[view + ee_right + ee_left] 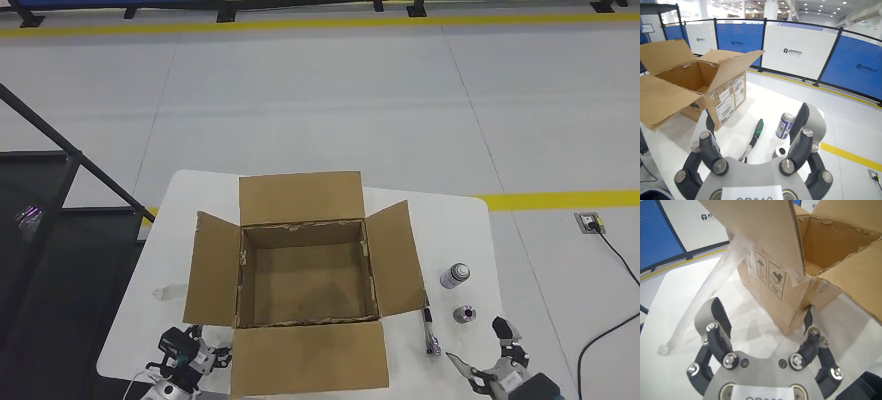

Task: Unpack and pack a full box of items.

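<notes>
Right wrist view, ratchet (757, 129) head partly hidden; spray can (783, 126) part-hidden

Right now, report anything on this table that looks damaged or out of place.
The cardboard box has ragged, torn flap edges, and a twisted strip of peeled tape trails from it down to the table. The ratchet and spray can beside it look fine.

Open cardboard box (696, 83), green-handled ratchet (754, 137) beside spray can (785, 126), white table (762, 98), fingers (800, 119) spread
</notes>
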Robot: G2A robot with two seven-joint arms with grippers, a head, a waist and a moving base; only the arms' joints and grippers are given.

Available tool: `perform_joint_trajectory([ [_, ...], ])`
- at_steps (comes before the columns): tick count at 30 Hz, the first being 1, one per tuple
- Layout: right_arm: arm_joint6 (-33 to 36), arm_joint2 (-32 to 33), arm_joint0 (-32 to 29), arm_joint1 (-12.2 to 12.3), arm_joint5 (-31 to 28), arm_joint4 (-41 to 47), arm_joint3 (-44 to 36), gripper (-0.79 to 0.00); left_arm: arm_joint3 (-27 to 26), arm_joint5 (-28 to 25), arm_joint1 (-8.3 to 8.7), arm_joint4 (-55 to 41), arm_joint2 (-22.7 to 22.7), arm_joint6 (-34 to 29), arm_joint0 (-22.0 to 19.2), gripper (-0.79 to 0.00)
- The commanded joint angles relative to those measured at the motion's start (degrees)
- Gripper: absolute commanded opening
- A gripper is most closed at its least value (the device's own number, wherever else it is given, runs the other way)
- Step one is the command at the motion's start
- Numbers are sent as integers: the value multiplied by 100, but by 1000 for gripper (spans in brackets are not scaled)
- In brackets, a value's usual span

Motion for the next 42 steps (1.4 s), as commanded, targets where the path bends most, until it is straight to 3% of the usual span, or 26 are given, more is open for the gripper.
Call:
perform_joint_trajectory([
  [1, 94, -69, 10, 2, -104, -92, -93, 0, 15, -74, 3, -124, -11, -87, -61, 0],
  [7, 467, -305, 141, 9, -400, -414, -346, 0, 79, -61, 2, -432, -46, -213, -237, 0],
  [22, 1638, -1269, 954, -111, -72, -611, -419, 0, 277, -181, 46, -814, -242, -334, -581, 0],
  [26, 1545, -1108, 779, -102, 255, -730, -524, 0, 235, -307, 83, -726, -360, -156, -380, 0],
  [32, 1680, -404, 33, -25, 365, -860, -993, 0, -63, -560, 165, -661, -780, 299, 193, 0],
  [42, 2833, 646, -510, 58, -234, -459, -1502, 0, -766, -718, 264, -815, -1704, 1163, 1145, 0],
])
